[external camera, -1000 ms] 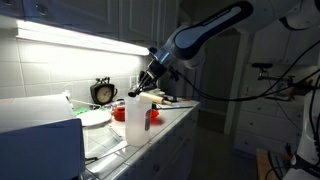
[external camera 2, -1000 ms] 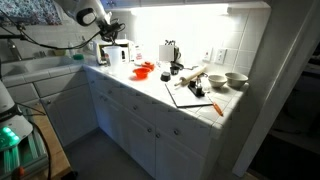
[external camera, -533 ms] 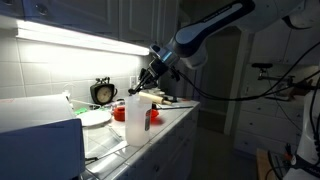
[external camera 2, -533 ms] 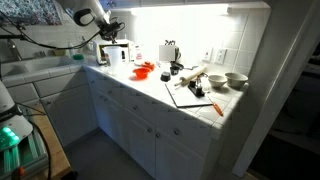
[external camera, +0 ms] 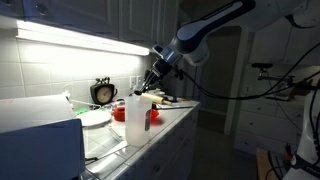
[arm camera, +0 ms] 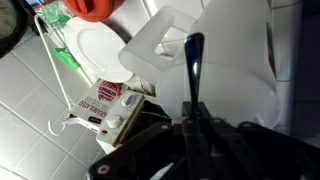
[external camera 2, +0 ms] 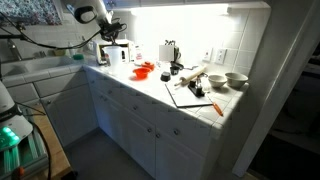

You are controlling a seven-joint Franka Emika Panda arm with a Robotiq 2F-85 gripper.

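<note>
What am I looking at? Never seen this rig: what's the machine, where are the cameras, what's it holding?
It is one robot arm over a kitchen counter. Two pictures come from cameras standing in the room; the third sits on the wrist, looking past the fingers. The fingers are shut on a thin dark utensil, held near the top of a translucent white jug. Near the jug lie a white plate, something red and a printed box. Farther along the counter are a light board and two bowls.
</note>
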